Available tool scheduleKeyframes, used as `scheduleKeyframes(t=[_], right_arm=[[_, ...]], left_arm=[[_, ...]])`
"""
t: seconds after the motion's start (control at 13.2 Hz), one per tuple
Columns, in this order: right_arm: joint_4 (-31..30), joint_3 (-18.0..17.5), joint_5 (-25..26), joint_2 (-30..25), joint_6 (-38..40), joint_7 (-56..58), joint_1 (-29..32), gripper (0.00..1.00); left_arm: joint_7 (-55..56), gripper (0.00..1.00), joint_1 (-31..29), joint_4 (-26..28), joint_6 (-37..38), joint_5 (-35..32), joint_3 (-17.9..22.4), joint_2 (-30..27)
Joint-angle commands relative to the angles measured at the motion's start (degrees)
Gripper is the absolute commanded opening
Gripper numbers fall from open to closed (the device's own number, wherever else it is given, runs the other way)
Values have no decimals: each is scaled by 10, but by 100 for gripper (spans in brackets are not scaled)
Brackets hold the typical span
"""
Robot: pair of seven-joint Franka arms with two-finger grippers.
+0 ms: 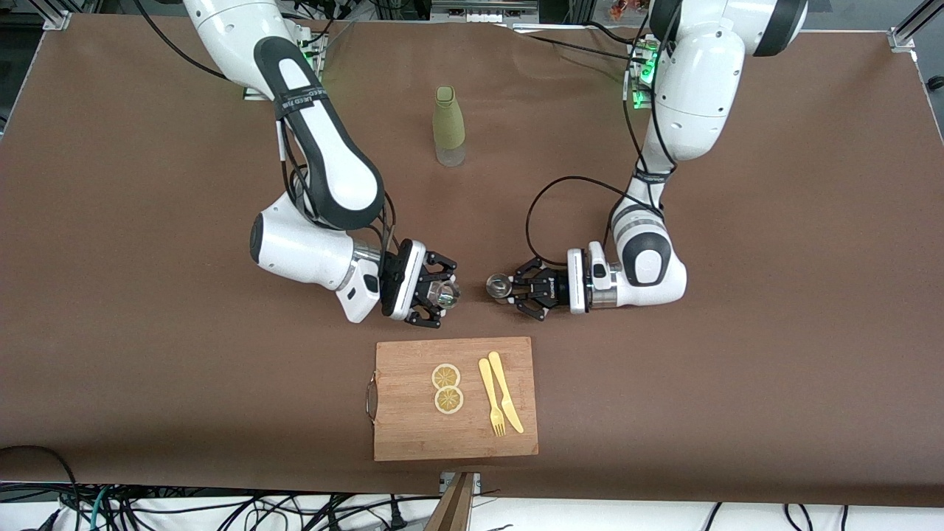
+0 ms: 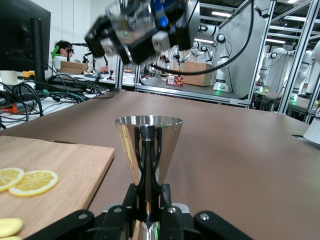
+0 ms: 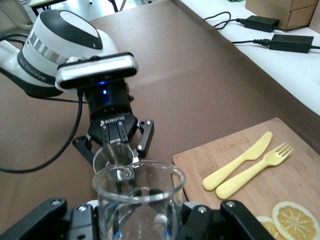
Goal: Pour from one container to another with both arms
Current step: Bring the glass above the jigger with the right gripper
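**A:** Where are the two arms?

**B:** Both reach toward the middle of the table (image 1: 110, 295), their grippers facing each other well above the surface, farther from the front camera than the cutting board (image 1: 455, 398). The right gripper (image 1: 441, 291) is closed on a clear glass beaker (image 1: 447, 293). The left gripper (image 1: 509, 289) is closed on a shiny metal measuring cup (image 1: 499, 285), the hourglass-shaped kind.

**A:** How do the two containers stand?

**B:** In the left wrist view the measuring cup (image 2: 148, 150) stands upright, clamped at its narrow waist, with its mouth open upward. The right gripper (image 2: 131, 31) with the beaker (image 2: 131, 20) hangs higher than the cup. In the right wrist view the beaker (image 3: 138, 205) is in the foreground, and the measuring cup (image 3: 114, 157) shows just past its rim, held by the left gripper (image 3: 114, 150). The two are near each other but apart.

**A:** Is there liquid in the beaker?

**B:** I cannot tell.

**A:** What else is on the table?

**B:** The cutting board carries two lemon slices (image 1: 447, 388) touching each other, and beside them a yellow fork (image 1: 491, 397) and a yellow knife (image 1: 505, 391) lying side by side. A green bottle (image 1: 448, 125) stands upright nearer the arms' bases, between the two arms.
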State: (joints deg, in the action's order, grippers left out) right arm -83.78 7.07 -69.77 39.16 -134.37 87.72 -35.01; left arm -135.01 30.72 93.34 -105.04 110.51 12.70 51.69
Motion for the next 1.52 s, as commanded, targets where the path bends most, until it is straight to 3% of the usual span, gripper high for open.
scheduleKeyframes(t=[0.0, 0.38, 0.91, 1.44], right_arm=[[-10, 5, 12, -13, -5, -10, -12, 0], [-11, 4, 59, -13, -17, -11, -21, 0], [-12, 6, 74, -4, -49, -19, -54, 0], [-12, 6, 125, 0, -49, -21, -55, 0]], left_arm=[[-16, 0, 8, 0, -17, 19, 6, -5], [-14, 0, 11, -3, -32, 18, 5, -4], [19, 0, 28, -18, -68, 20, 4, -4], [12, 0, 25, -12, -63, 16, -3, -5]])
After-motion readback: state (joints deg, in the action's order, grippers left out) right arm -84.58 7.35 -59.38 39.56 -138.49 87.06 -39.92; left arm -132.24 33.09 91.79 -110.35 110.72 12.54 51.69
